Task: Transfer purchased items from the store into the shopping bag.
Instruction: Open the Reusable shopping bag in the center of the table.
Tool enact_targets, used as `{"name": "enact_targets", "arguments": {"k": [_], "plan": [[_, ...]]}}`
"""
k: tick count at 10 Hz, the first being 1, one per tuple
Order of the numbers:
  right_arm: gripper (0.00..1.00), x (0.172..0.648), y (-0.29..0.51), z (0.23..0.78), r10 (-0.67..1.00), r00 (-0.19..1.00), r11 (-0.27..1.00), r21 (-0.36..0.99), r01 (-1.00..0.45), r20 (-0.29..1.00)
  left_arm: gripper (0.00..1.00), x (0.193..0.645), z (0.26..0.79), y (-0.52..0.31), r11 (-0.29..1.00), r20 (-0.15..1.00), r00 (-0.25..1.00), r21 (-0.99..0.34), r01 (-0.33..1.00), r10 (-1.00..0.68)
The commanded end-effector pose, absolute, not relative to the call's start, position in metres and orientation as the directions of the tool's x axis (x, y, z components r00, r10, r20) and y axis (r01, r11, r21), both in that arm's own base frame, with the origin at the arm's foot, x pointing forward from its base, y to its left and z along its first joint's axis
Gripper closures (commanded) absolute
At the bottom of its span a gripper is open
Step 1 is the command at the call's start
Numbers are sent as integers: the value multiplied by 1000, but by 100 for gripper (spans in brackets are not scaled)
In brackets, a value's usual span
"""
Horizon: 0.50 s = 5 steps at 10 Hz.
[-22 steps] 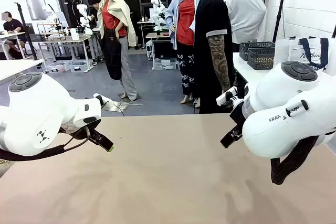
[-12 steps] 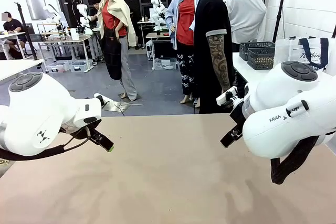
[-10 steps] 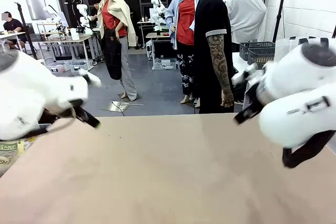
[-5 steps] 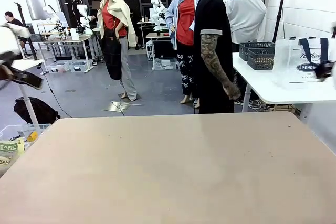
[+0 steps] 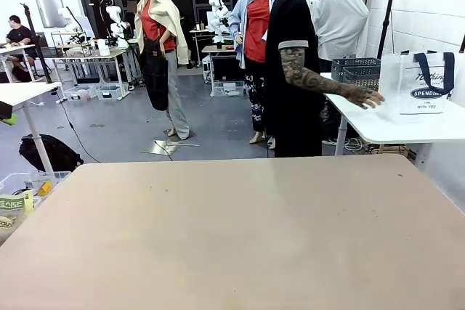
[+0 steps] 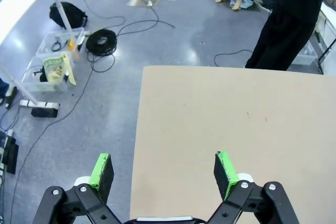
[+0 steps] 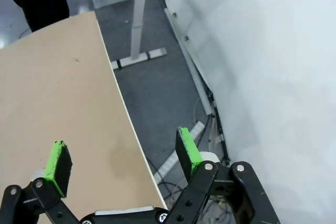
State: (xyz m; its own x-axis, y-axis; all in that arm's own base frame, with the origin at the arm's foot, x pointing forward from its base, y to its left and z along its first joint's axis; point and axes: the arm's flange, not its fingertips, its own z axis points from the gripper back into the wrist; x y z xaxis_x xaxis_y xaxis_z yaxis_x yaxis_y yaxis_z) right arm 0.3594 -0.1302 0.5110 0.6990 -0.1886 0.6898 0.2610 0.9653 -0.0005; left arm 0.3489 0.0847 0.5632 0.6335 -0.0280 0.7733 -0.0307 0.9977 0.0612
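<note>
The shopping bag (image 5: 423,82), translucent white with navy straps, stands on a white side table (image 5: 407,125) at the far right. Behind it sits the store (image 5: 354,72), a dark grey slotted basket. The person in a black shirt stretches a hand (image 5: 365,96) over that side table, close to the bag. The purchased items are out of view. My left gripper (image 6: 164,169) hangs open and empty above the left edge of the tan table (image 6: 241,129). My right gripper (image 7: 123,161) is open and empty above the tan table's right edge (image 7: 113,93).
The tan table (image 5: 232,237) lies bare in the front view. Left of it on the floor are clear bins (image 6: 55,66), a cable coil (image 6: 101,41) and a black bag (image 5: 45,153). Right of it are grey floor, the side table's leg (image 7: 137,14) and a white wall (image 7: 262,51).
Both arms have swung out of the front view, left arm to the left and right arm to the right. The person's arm has risen from their side toward the bag.
</note>
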Motion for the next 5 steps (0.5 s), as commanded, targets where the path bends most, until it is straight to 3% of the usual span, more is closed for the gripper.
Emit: {"name": "enact_targets", "arguments": {"k": [1, 5], "plan": [[0, 351, -122, 526, -165, 695, 964, -36, 265, 700, 0, 348, 568, 76, 995, 774, 631, 96, -20, -62], [0, 351, -122, 526, -165, 695, 964, -36, 265, 700, 0, 348, 568, 76, 995, 774, 631, 96, -20, -62]]}}
